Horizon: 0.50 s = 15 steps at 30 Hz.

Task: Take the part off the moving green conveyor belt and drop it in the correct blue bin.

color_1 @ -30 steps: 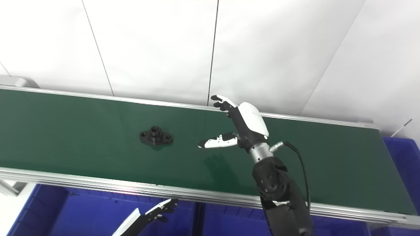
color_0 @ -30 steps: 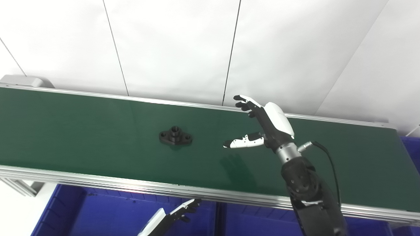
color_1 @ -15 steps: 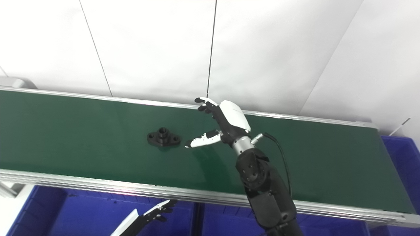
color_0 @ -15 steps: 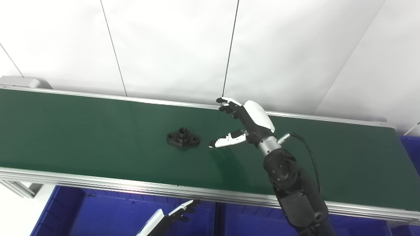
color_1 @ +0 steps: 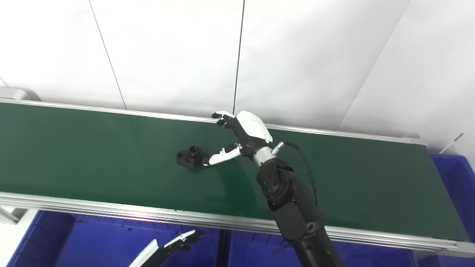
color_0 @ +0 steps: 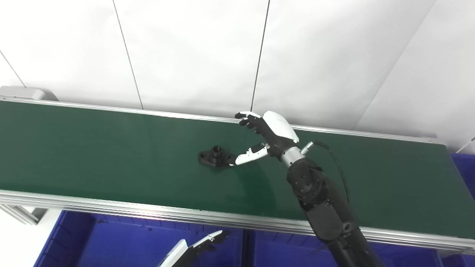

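Observation:
A black flanged part (color_0: 215,157) with a raised round hub lies flat on the green conveyor belt (color_0: 92,148), near its middle. My right hand (color_0: 265,135) is open just right of the part, fingers spread toward the far rail; its thumb tip reaches the part's right end. The part also shows in the right eye view (color_1: 191,157), with the right hand (color_1: 241,135) beside it. My left hand (color_0: 200,247) is low below the belt's near rail, over a blue bin (color_0: 122,243), fingers extended and empty.
Blue bins sit below the near rail, one at left (color_1: 92,241), one in the middle (color_0: 282,248), and another at the far right (color_0: 464,167). Aluminium rails edge the belt. A white panelled wall stands behind.
The part has ridden the belt to the right. My right hand has moved left and lower, from well apart to thumb at the part's right end. The left hand barely moved.

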Each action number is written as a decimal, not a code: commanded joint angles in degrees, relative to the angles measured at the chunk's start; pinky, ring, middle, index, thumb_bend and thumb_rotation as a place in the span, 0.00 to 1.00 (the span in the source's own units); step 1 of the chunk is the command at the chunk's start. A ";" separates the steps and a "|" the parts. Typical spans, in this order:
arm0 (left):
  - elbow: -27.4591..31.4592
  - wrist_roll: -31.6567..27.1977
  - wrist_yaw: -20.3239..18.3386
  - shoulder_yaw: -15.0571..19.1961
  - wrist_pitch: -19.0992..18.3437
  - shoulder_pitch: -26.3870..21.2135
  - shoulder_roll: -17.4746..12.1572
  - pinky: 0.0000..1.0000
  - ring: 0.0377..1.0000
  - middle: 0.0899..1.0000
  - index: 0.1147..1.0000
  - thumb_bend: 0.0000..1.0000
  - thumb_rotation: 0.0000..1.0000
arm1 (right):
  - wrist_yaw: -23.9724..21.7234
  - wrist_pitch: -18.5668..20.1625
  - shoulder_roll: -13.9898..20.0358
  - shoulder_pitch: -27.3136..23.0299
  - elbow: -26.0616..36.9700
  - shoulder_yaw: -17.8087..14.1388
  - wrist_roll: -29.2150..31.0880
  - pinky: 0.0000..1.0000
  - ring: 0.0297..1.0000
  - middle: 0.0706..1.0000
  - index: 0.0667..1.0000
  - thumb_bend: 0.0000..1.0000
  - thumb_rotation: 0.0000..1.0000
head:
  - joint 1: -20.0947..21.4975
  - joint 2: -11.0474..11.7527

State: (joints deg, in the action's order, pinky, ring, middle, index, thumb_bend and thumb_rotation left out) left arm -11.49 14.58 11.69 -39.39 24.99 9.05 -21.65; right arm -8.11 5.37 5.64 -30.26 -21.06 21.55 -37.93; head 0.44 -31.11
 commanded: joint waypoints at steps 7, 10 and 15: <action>1.56 1.52 2.89 -1.06 1.93 -0.34 -1.12 0.75 0.83 0.87 0.88 0.91 0.47 | 1.18 1.59 -1.40 -4.21 -2.15 2.00 -1.79 0.73 0.80 0.81 0.84 0.93 0.27 | -0.31 -0.33; 1.83 1.12 2.69 -0.92 1.93 -0.20 -1.04 0.75 0.83 0.87 0.88 0.92 0.47 | 1.18 1.57 -1.25 -4.54 -3.37 2.57 -2.05 0.75 0.81 0.82 0.84 0.93 0.27 | -0.33 -0.46; 1.71 1.42 3.16 -1.06 1.93 -0.22 -0.95 0.76 0.83 0.87 0.88 0.91 0.47 | 1.04 1.29 -0.75 -3.95 -3.82 3.63 -2.36 0.77 0.82 0.83 0.85 0.92 0.29 | -0.52 -0.46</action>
State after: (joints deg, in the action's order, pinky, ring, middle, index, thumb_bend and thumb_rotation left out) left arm -11.17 15.52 13.55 -40.41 24.99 9.05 -22.31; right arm -8.17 6.86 4.86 -31.92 -25.90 25.30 -40.07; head 0.00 -31.55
